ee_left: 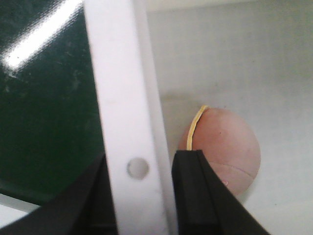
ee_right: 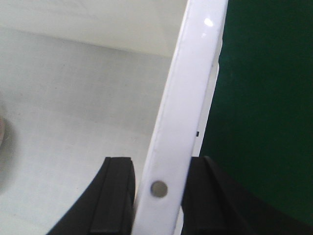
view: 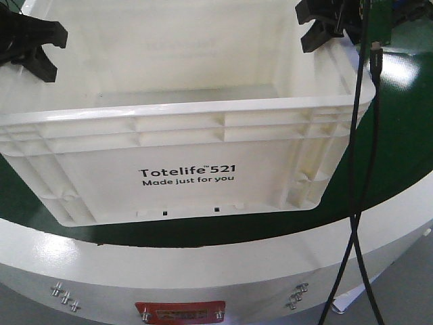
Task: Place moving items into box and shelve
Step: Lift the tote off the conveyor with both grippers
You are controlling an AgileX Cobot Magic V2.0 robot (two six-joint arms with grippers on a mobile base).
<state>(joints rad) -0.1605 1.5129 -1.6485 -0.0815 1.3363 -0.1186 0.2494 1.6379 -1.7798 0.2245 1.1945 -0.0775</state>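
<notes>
White plastic box [view: 189, 142] sits on the green bench [view: 399, 156], close to its curved front edge. Our left gripper [ee_left: 139, 161] straddles the left rim and our right gripper [ee_right: 157, 166] the right rim. Each has one finger inside the wall and one outside, apparently pinched onto it. To lift well, we judge both sides must rise together and level, or the rim may slip. Inside, a pinkish ball [ee_left: 230, 152] with a yellow band lies by the left wall.

A dark green tabletop [view: 406, 156] with a curved white edge [view: 203, 264] bears a red plate [view: 179, 313] at six o'clock, black cables [view: 353, 220] hanging at four o'clock.
</notes>
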